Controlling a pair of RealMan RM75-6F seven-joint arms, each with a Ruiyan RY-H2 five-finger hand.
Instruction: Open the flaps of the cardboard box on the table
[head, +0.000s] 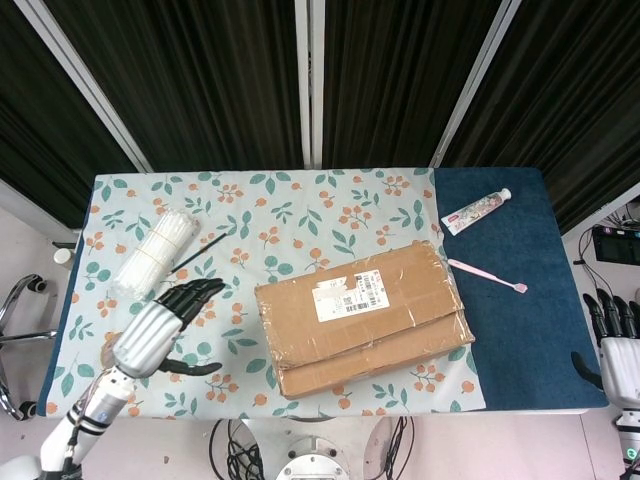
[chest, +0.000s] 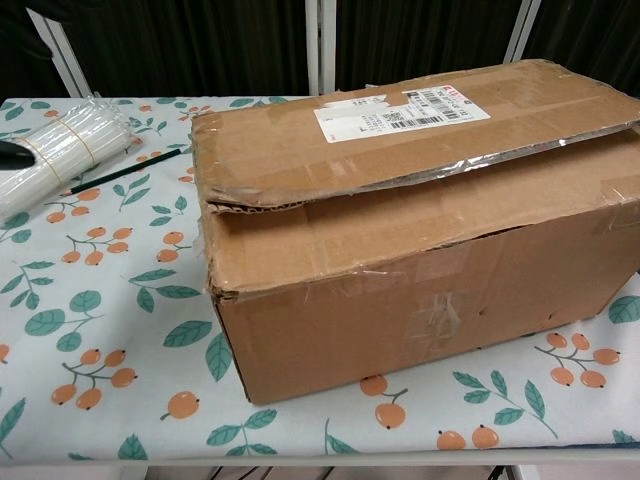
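2 hands are in sight, and neither touches the cardboard box (head: 362, 318). That box sits on the flowered tablecloth (head: 290, 215) toward the near edge of the table, turned slightly askew, its top flaps down. The upper flap carries a white shipping label (head: 350, 295) and its near edge lies a little proud of the flap beneath, with clear tape glinting along it in the chest view.

To the left of the box, near but apart from it, the left hand (head: 158, 330) hangs over the cloth with nothing in it; its dark fingers (head: 190, 294) are stretched out and slightly spread, pointing toward the far side, and the thumb sticks out toward the box. In the chest view a dark tip shows at the left edge and dark fingers in the top left corner.

Well off to the right of the box, past the blue mat (head: 525, 270), the right hand (head: 620, 355) stands at the frame's edge, partly cut off, fingers upright and apart, holding nothing.

Beyond the left hand, left of the box, lie a bundle of white straws (head: 155, 247) in clear wrap and a thin black stick (head: 197, 253) just beside it. On the blue mat, right of the box, a pink toothbrush (head: 487, 275) lies close by, and a tube of toothpaste (head: 476, 211) sits farther back.
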